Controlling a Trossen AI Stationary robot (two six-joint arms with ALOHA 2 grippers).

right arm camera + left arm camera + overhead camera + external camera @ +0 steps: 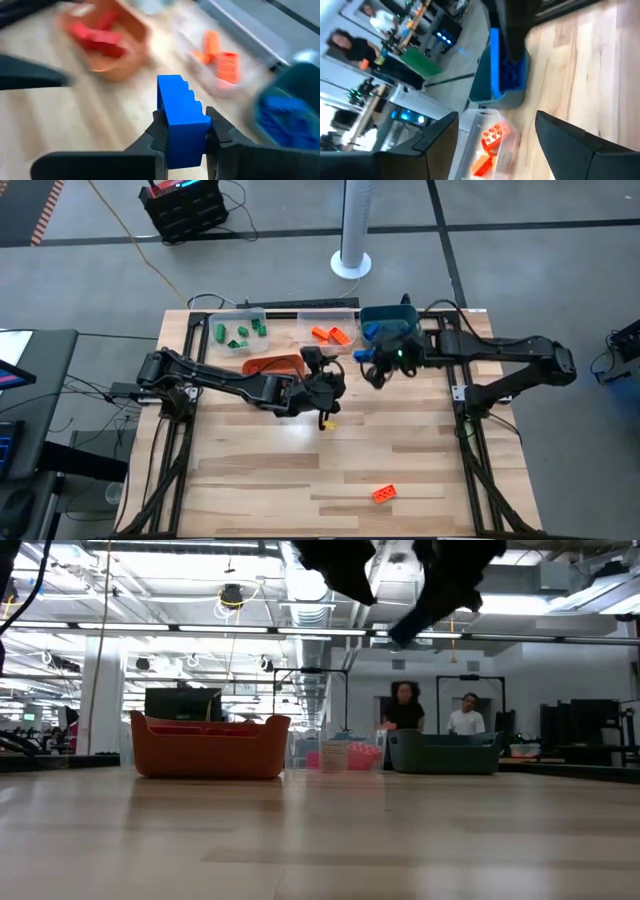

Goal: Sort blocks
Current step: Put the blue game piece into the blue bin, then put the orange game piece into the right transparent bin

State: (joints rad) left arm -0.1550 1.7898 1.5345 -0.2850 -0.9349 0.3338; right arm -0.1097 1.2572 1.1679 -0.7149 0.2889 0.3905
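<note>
Bench, light wood, seen from above; entries run from near edge to far edge.

1. Orange block: lay alone on the bench toward 5 o'clock, well apart from both arms.
2. Left pincer: near bench centre, at the end of the arm reaching in from 9 o'clock. Fingers stood apart with nothing between them.
3. Right pincer: just toward 2 o'clock of the left pincer, on the arm reaching in from 3 o'clock. Closed on a blue block, which stood upright between the fingers, above bare wood.
4. Orange bin: at 11 o'clock of centre, partly under the left arm; red blocks inside, blurred.
5. Clear bin, far edge at 11 o'clock: held green blocks.
6. Second clear bin, far edge at 12 o'clock: held orange blocks.
7. Teal bin, far edge at 1 o'clock, beside the second clear bin: held blue blocks.
8. Beyond the bench, low view: two people stood in the room behind the teal bin.
</note>
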